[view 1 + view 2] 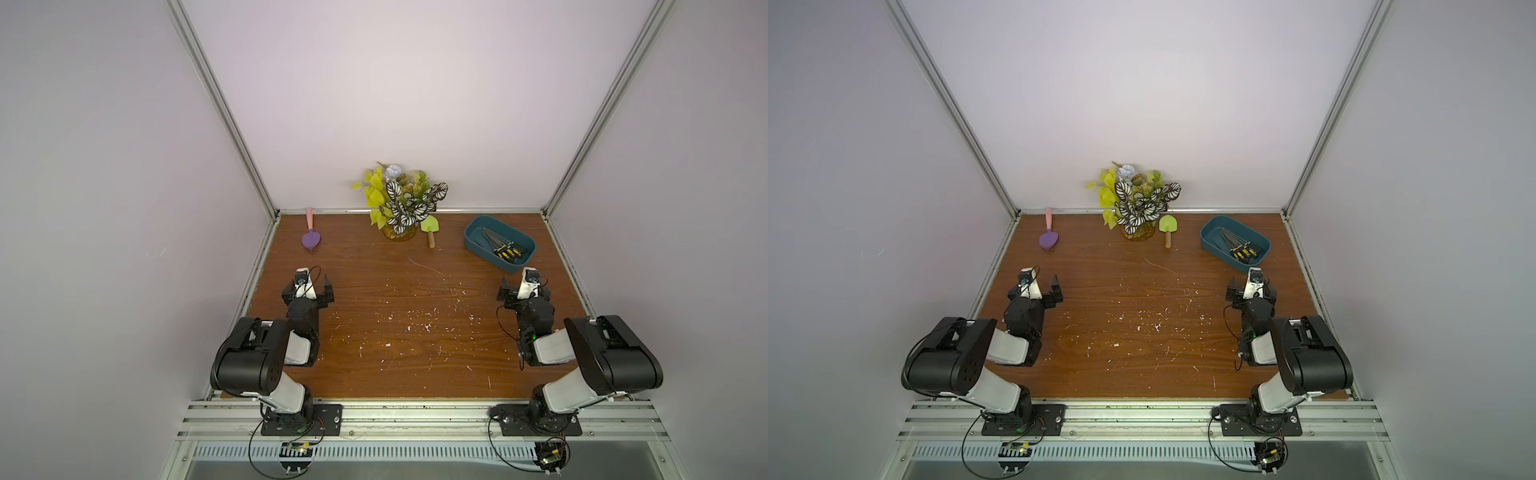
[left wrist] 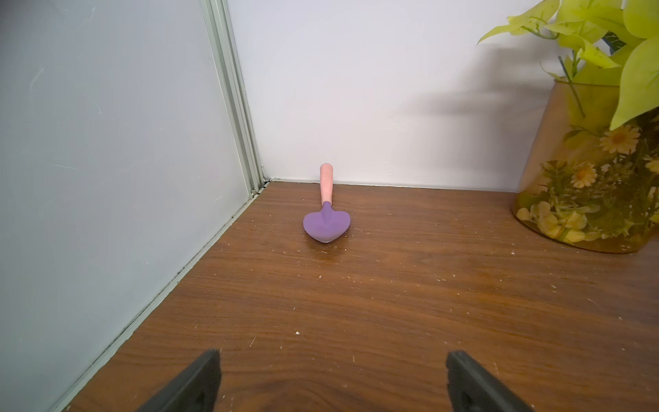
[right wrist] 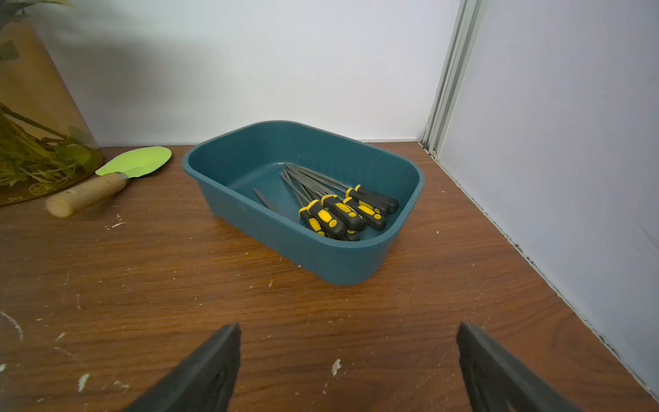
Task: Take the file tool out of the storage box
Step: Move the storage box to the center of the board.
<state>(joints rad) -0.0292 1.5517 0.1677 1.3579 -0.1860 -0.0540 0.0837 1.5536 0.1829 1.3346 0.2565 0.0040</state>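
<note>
Nothing's done yet: the files (image 3: 335, 214) all sit in the box (image 3: 321, 260). Right gripper (image 3: 347, 331) and left gripper (image 2: 333, 353) both gape wide, empty.

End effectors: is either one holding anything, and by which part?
Nothing is held. The left end effector and the right end effector are both open and empty; the files lie in the storage box.

Both top views: high over the near edge, looking steeply down, whole worktop (image 1: 415, 365) shared. Left wrist: low, faces far-left corner, scoop (image 2: 326, 224). Right wrist: low, close on box (image 3: 321, 257). Both wrist views catch the vase (image 2: 556, 160).
</note>
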